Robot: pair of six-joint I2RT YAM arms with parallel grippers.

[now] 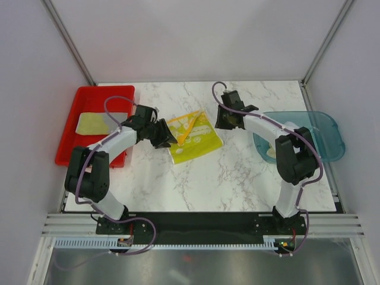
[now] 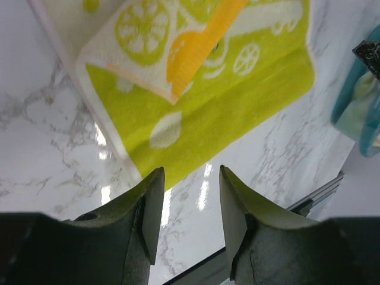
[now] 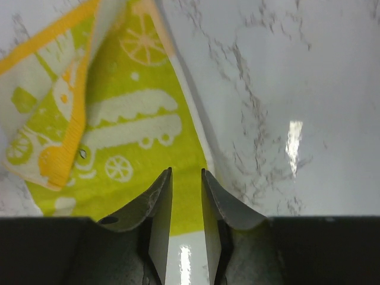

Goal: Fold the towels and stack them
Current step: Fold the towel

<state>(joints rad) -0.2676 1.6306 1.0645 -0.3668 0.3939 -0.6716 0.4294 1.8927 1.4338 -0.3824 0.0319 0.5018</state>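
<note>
on the marble worktop (image 1: 237, 178), seen from above, a lime towel (image 1: 199, 145) lies spread near the middle, with an orange-edged flap (image 1: 187, 124) turned over on its far part. the left end effector (image 1: 166, 138) sits just at the towel's left edge, and the right end effector (image 1: 224, 120) is just beside its far right corner. a red tray (image 1: 71, 139) stands at the left edge of the worktop and holds a second towel (image 1: 95, 123), yellow-green and lying flat. a teal bin (image 1: 332, 139) stands at the right edge, with a pale cloth (image 1: 271, 152) in its near left corner.

in the left wrist view, the left end effector (image 2: 191, 178) is spread, its two fingers well apart with only bare worktop (image 2: 47, 154) showing between them. it grips nothing. the lime towel (image 2: 237, 101) lies just beyond the fingertips, printed with pale lemon slices, and the orange-edged flap (image 2: 202, 38) crosses it. part of the teal bin (image 2: 356, 101) shows at the right.

in the right wrist view, the right end effector (image 3: 186, 175) has a narrow gap between its fingers, and nothing is pinched in it. the lime towel (image 3: 136, 119) lies under and beyond the left finger, the orange-edged flap (image 3: 59, 119) is folded at the left, and bare worktop (image 3: 285, 89) fills the right.
</note>
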